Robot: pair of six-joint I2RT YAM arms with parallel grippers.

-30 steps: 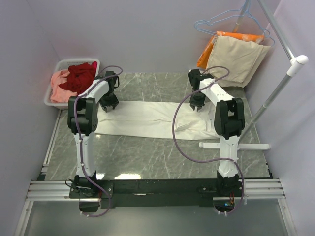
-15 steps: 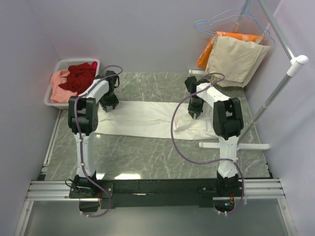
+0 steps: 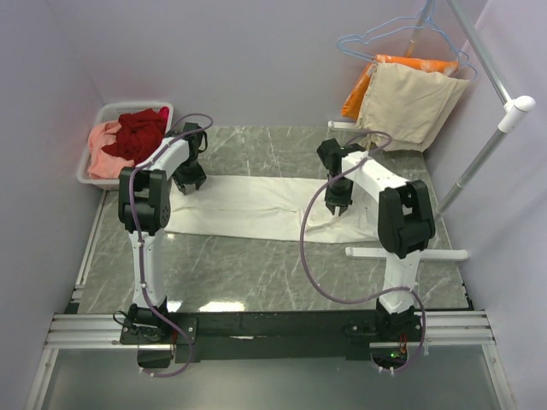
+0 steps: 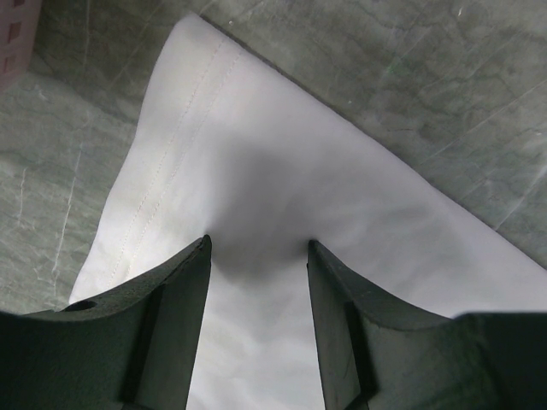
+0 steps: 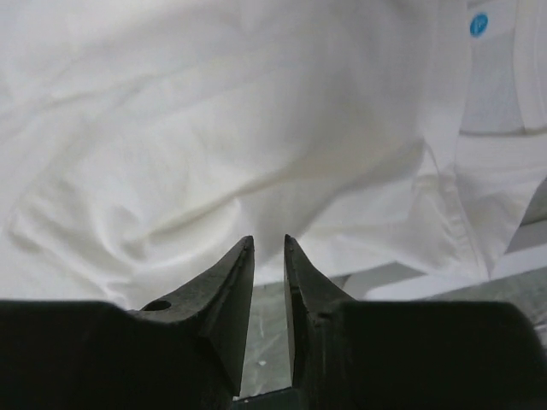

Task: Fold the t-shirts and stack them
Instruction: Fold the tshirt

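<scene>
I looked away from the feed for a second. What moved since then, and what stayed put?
The right tool moved toward the robot's base along the white t-shirt, and the arm's elbow swung outward to the right. It took hold of nothing. The left tool stayed over the shirt's left end, jaws apart; the shirt and basket did not visibly shift.

White t-shirt [image 3: 256, 205] matt cotton; table [image 3: 256, 273] glossy marble.

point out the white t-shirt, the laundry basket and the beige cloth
white t-shirt [image 3: 248, 205], top external view, flat middle of the fabric
laundry basket [image 3: 96, 117], top external view, far left rim
beige cloth [image 3: 410, 102], top external view, centre of the hanging panel
</scene>
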